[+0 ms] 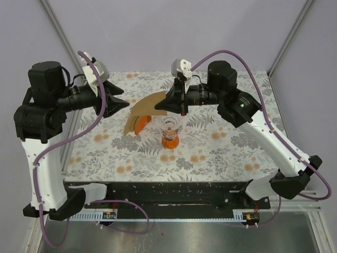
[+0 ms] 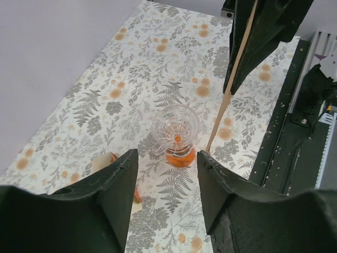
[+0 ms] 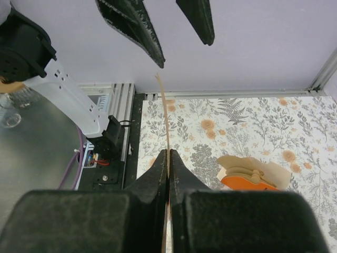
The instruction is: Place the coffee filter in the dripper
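The right gripper (image 3: 168, 154) is clamped tight on a thin, light-brown, fan-shaped paper coffee filter (image 1: 149, 103), holding it on edge in the air above a table (image 1: 221, 142) covered in a grey-and-orange floral print. From the right wrist camera the sheet shows only as a fine tan line rising from between the pressed black fingers.

The small clear ribbed cone-shaped dripper (image 1: 170, 130) on its orange cylindrical base stands upright near the middle of the table, with nothing inside its cone. From overhead the filter hangs just behind and to the left of the dripper, apart from it. In the left wrist view the filter's free end reaches toward the left gripper, high above the dripper's base.

The left gripper (image 1: 120, 105) hovers to the left of the filter with its two black fingers spread apart and nothing between them, pointed toward the right gripper and the sheet.

A thick bundle of brown filters (image 1: 138, 125) in a flat orange holder lies on the table just left of the dripper, below the raised filter.
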